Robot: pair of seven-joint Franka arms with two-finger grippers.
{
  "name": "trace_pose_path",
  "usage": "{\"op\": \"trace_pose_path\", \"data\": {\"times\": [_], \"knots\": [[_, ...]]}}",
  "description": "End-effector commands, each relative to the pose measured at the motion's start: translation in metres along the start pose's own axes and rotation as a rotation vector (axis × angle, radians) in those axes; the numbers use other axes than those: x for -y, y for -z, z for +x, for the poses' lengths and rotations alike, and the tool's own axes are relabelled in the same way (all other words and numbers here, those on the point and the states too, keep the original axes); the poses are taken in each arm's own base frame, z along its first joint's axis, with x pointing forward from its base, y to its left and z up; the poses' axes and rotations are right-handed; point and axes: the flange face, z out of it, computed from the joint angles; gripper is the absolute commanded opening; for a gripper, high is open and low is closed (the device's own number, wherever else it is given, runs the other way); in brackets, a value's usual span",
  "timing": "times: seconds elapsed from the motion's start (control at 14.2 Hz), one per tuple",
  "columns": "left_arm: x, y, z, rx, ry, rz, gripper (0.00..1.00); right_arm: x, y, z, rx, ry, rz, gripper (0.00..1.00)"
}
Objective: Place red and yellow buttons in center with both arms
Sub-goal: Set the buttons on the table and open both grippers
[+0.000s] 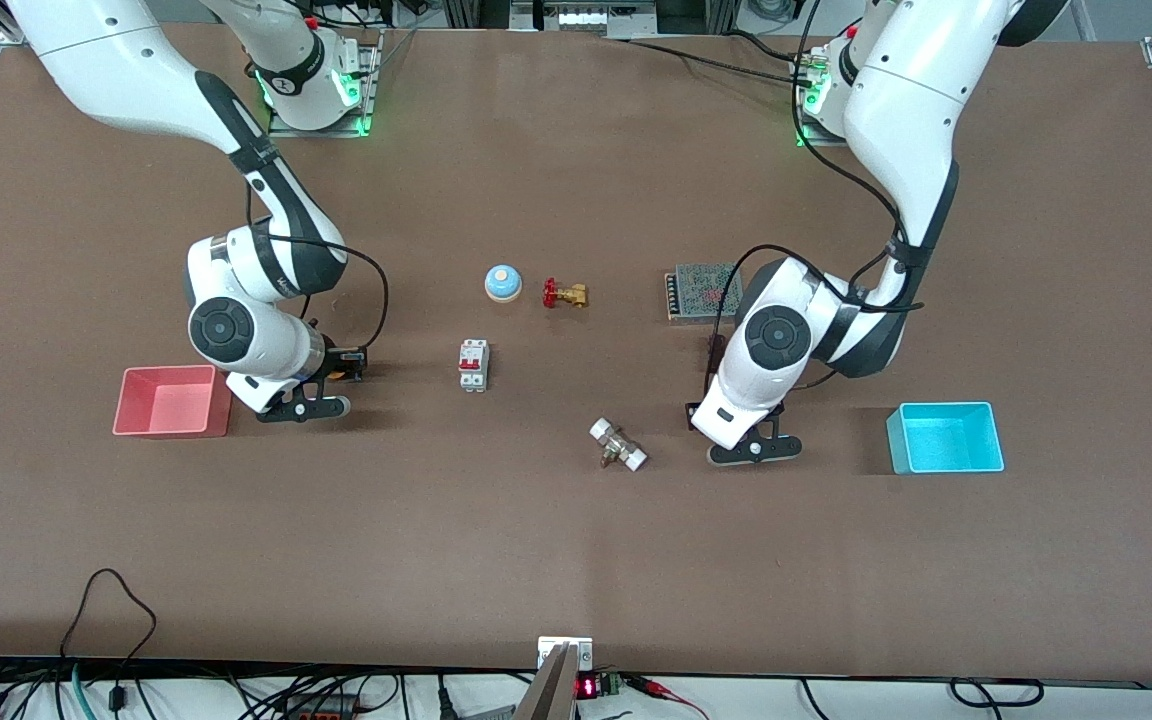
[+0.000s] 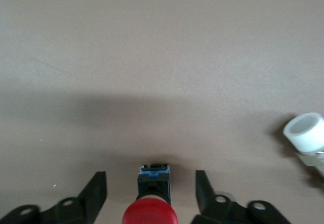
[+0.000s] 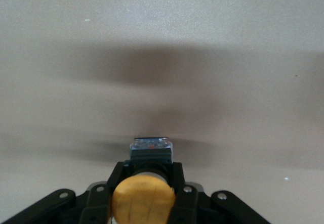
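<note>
In the left wrist view the red button [image 2: 150, 215], round red cap on a black square base, lies on the brown table [image 2: 162, 57] between the fingers of my left gripper [image 2: 150, 176]. The fingers stand wide on either side and do not touch it. In the front view my left gripper [image 1: 711, 415] is low over the table beside a white-ended fitting [image 1: 618, 445], and the hand hides the red button. My right gripper [image 3: 150, 166] is shut on the yellow button [image 3: 144, 198]. In the front view it [image 1: 344, 365] is low beside the pink bin [image 1: 171, 400].
A cyan bin [image 1: 946, 437] stands toward the left arm's end. A white circuit breaker [image 1: 473, 365], a blue dome [image 1: 503, 283], a brass valve with a red handle [image 1: 564, 294] and a mesh-topped box [image 1: 701, 290] sit mid-table. The white-ended fitting also shows in the left wrist view [image 2: 305, 132].
</note>
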Motion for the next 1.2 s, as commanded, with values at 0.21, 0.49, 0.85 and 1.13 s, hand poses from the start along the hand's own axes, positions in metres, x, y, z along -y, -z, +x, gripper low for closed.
{"op": "trace_pose_path", "data": {"times": [0.21, 0.49, 0.85, 1.13], "knots": [[0.012, 0.106, -0.003, 0.001, -0.004, 0.051, 1.00, 0.002, -0.003, 0.002, -0.008, -0.010, -0.007, 0.42], [0.064, 0.203, 0.024, 0.042, -0.087, 0.098, 1.00, 0.002, -0.001, 0.004, -0.014, -0.011, -0.006, 0.86], [0.145, 0.314, 0.041, 0.108, -0.233, 0.098, 1.00, -0.001, 0.021, 0.014, -0.052, -0.013, 0.004, 1.00], [0.218, 0.361, -0.001, 0.078, -0.365, 0.036, 1.00, -0.025, 0.094, 0.014, -0.159, -0.065, 0.013, 1.00]]}}
